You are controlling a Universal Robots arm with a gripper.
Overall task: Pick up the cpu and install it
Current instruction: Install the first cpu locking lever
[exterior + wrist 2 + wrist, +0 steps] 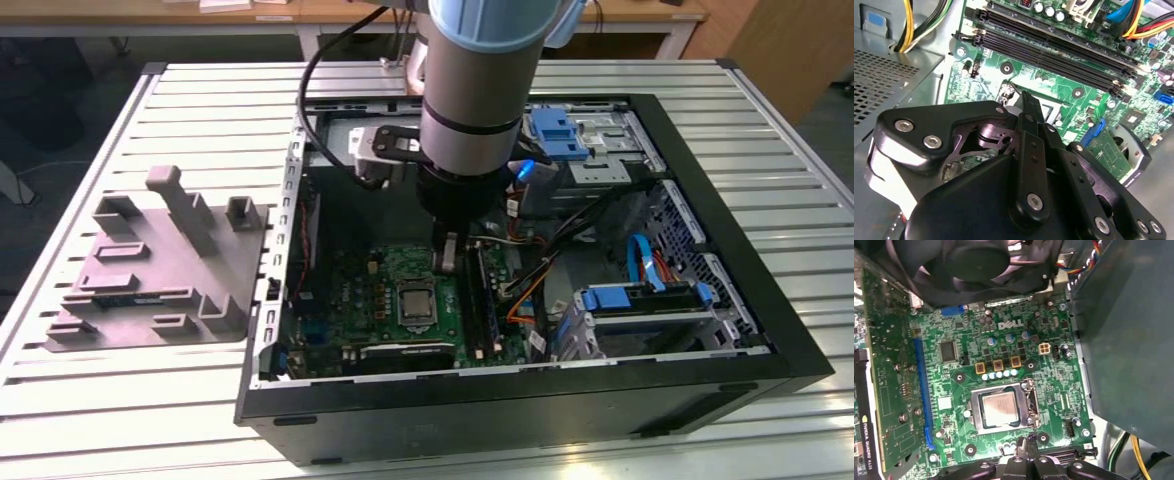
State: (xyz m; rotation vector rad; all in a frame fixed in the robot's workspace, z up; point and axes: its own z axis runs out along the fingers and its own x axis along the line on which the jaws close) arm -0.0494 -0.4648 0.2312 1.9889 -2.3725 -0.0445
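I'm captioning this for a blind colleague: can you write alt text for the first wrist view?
A silvery square cpu sits in its socket on a green motherboard inside a computer case. The robot's black hand sits beside the socket, apparently empty, with a black cooling fan and a blue expansion slot nearby.

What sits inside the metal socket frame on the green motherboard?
A small square chip with a pale silvery metal top lies flat inside the socket frame on the green motherboard. Its underside and the contacts beneath are covered. The claw is close beside the socket.

Even, bright light; glare on motherboard [1064,85]; near gripper [1026,107] blurred, case interior shadowed.
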